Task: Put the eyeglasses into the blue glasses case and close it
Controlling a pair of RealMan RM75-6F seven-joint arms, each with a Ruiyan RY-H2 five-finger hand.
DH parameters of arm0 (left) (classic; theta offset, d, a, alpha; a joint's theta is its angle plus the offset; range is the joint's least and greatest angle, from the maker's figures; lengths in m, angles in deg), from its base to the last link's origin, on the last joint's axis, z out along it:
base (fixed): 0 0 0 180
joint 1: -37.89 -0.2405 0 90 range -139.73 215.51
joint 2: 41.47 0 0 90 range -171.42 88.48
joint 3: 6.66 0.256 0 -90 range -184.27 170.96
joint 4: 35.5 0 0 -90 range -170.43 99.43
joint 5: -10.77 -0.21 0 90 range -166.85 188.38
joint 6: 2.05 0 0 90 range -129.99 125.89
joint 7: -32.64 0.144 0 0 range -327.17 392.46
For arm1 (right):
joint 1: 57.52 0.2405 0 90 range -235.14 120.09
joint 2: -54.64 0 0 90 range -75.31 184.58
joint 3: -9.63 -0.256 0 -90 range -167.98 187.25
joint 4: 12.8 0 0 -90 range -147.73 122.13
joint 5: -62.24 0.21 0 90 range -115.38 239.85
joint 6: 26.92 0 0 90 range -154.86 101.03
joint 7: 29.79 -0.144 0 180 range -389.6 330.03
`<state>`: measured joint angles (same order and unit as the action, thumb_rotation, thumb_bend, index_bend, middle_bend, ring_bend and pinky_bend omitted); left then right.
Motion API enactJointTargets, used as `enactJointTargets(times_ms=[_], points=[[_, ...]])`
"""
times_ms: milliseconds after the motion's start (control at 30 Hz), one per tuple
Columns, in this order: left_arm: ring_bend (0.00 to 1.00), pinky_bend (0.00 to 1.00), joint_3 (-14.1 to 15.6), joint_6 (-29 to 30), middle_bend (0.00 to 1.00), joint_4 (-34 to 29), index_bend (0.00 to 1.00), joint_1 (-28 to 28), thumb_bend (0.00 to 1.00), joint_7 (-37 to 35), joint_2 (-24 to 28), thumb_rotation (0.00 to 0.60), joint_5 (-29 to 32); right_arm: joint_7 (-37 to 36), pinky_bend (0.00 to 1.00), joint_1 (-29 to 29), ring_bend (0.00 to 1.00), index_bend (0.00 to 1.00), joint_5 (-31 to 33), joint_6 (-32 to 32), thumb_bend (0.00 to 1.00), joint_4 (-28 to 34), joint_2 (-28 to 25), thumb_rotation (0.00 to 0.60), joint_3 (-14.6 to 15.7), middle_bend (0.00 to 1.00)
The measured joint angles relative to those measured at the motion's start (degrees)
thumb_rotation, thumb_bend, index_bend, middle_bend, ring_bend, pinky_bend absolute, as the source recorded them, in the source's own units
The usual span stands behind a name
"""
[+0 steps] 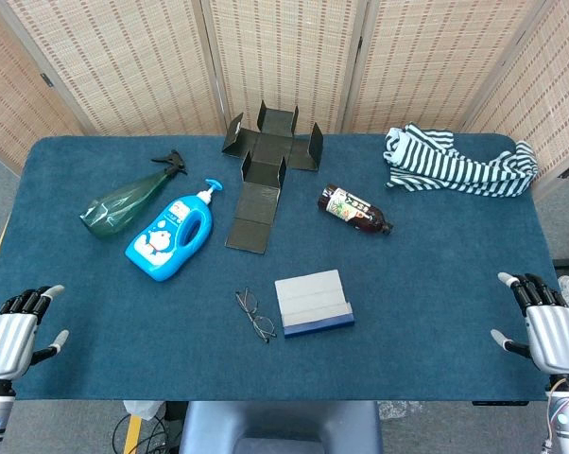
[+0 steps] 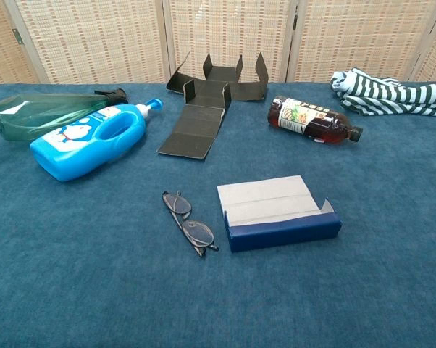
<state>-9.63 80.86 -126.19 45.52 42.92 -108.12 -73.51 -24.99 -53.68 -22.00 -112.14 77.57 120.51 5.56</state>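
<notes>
Near the middle of the blue table cloth, slightly toward the near edge: eyeglasses, folded, lying flat just beside the blue glasses case, at its 9 o'clock in the head view, apart from it by a narrow strip of cloth. Case open, pale lining up, lid laid back toward 12 o'clock, blue front wall toward the near edge. Long axis of the eyeglasses running roughly from 11 to 5 o'clock; long axis of the case nearly across the table, from 9 to 3.

Left hand at the near left corner, empty, fingers apart and pointing up the table. Right hand at the near right edge, likewise empty with fingers spread. Neither seen in the chest view. Eyeglasses at about 2 o'clock from the left hand, about 9 o'clock from the right. Left hand probably marginally nearer, and with no case in the way; a reach from the right would have to cross over the case.

Nothing done yet of the task. Farther back: green spray bottle, blue detergent bottle, unfolded black carton, brown sauce bottle, striped cloth.
</notes>
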Motion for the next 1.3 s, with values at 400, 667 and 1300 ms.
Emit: enactJointTargets(times_ms=[400, 667, 1300], points=[[0.23, 0.3, -0.06, -0.23, 0.26, -0.49, 0.23, 0.26, 0.3, 0.77, -0.14, 0.6, 0.37, -0.62, 0.25, 0.91, 0.18, 0.16, -1.45, 0.67, 0.04, -0.09, -0.07, 0.6, 0.04, 0.22], [0.23, 0.3, -0.1, 0.0, 0.26, -0.64, 0.23, 0.2, 0.3, 0.96, -0.06, 0.6, 0.45, -0.67, 0.25, 3.72, 0.18, 0.16, -4.17, 3.88, 0.04, 0.25, -0.01, 0.6, 0.48, 0.24], [0.23, 0.3, 0.41, 0.67, 0.26, -0.6, 0.23, -0.69, 0.3, 0.5, 0.39, 0.6, 0.66, 1.36, 0.83, 19.45, 0.82, 0.16, -13.58, 22.21, 0.04, 3.15, 1.72, 0.6, 1.62, 0.84]])
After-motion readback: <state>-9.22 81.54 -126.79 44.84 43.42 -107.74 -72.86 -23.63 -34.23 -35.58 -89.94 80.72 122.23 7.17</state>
